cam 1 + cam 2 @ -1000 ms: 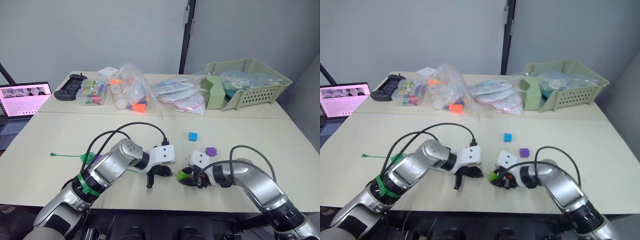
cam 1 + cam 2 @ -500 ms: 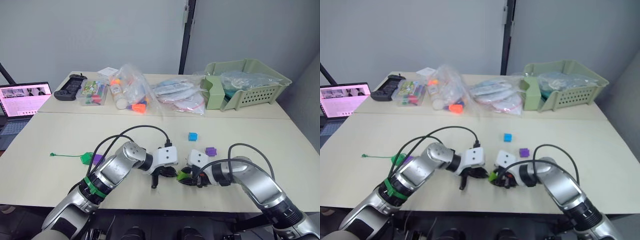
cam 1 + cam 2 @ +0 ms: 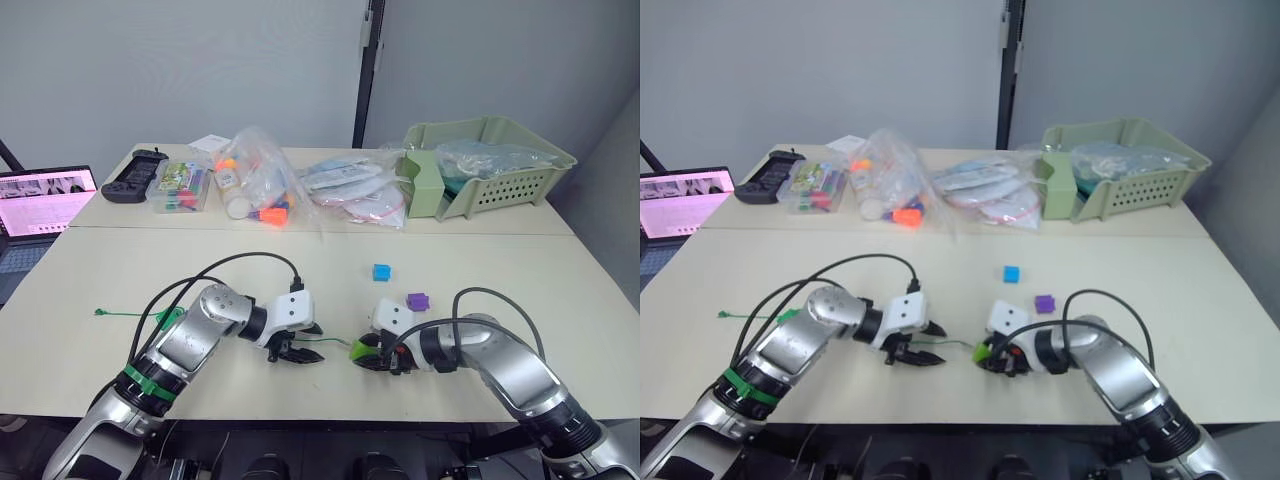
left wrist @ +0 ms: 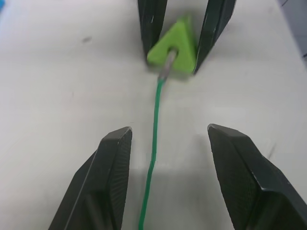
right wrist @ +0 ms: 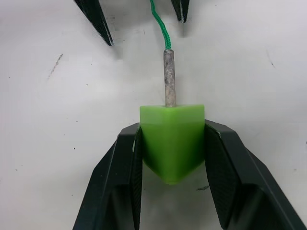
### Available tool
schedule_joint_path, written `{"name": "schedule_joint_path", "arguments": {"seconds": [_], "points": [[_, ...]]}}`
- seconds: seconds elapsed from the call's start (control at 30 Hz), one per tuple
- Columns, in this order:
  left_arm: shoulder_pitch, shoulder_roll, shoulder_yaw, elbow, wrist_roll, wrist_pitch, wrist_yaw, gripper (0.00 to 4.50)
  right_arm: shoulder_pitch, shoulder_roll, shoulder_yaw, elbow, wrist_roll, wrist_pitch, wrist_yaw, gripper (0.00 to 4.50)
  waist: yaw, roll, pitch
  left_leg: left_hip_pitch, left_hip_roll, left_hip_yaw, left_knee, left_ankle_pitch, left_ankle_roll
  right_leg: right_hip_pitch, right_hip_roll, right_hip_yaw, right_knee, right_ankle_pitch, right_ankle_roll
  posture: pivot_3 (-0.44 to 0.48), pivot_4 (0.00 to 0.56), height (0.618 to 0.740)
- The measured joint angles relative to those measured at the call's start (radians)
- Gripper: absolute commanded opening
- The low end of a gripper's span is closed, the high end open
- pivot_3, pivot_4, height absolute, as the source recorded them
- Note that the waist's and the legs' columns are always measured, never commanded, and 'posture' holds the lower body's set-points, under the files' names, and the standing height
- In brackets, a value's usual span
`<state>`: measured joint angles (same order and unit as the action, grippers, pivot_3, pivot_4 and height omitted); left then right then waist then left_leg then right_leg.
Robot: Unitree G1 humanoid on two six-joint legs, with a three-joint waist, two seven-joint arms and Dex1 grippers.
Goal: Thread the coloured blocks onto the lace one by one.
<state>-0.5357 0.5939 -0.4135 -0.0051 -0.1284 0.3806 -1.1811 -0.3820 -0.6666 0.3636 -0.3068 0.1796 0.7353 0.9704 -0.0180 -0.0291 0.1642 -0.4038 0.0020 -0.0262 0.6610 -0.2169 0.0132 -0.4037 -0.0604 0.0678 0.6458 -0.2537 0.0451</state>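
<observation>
My right gripper (image 5: 171, 129) is shut on a light green block (image 5: 172, 139), held low over the table (image 3: 300, 270) near its front edge. The lace's pale stiff tip (image 5: 169, 76) is stuck into the block's hole. From there the green lace (image 4: 154, 120) runs back between the fingers of my left gripper (image 3: 297, 346), which stands open around it without touching it. The lace's far end (image 3: 102, 312) lies at the left. A blue block (image 3: 381, 271) and a purple block (image 3: 417, 300) lie just beyond my right gripper. A darker green block (image 3: 170, 316) peeks out behind my left arm.
At the back stand a pale green basket (image 3: 490, 165), flat plastic bags (image 3: 350, 190), a bag of orange toys (image 3: 255, 185), a clear box (image 3: 185, 185) and a black controller (image 3: 138, 175). A laptop (image 3: 40, 200) sits off the table's left.
My left gripper has opened, let go of the lace and drawn back to the left. The tip stays in the green block. My right gripper has held still.
</observation>
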Motion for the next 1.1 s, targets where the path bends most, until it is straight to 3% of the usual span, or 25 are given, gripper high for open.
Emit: {"name": "schedule_joint_path", "arguments": {"seconds": [0.07,0.33,0.73,1.1], "points": [[0.000,-0.026,0.002,0.015,0.003,-0.021,0.013,2.39,0.000,-0.002,0.001,0.000,0.000,0.000,0.001,1.29,0.002,0.000,0.000,0.000,0.000,0.000,0.000,0.000,0.000,0.000,0.000,0.000,0.000,0.000,0.000,0.000,0.150,0.740],[0.000,-0.076,0.003,0.061,0.004,-0.053,0.016,0.00,-0.001,-0.008,0.005,-0.011,0.000,0.007,0.001,1.29,0.003,0.000,0.000,-0.001,-0.001,0.000,0.000,0.000,0.000,0.000,0.000,0.000,0.000,0.000,0.000,0.000,0.150,0.740],[-0.019,-0.075,-0.019,0.018,0.029,-0.053,-0.009,0.00,-0.006,-0.008,0.011,-0.030,-0.001,0.036,0.000,1.29,0.003,0.000,0.000,-0.001,-0.001,0.000,0.000,0.000,0.000,0.000,0.000,0.000,0.000,0.000,0.000,0.000,0.150,0.740],[-0.077,-0.176,-0.094,0.070,0.133,-0.047,0.035,0.00,-0.025,-0.009,0.023,-0.033,-0.002,0.064,0.001,1.29,0.003,0.000,0.000,0.000,-0.001,0.001,0.000,0.000,0.000,0.000,0.000,0.000,0.000,0.000,0.000,0.000,0.150,0.740]]}}
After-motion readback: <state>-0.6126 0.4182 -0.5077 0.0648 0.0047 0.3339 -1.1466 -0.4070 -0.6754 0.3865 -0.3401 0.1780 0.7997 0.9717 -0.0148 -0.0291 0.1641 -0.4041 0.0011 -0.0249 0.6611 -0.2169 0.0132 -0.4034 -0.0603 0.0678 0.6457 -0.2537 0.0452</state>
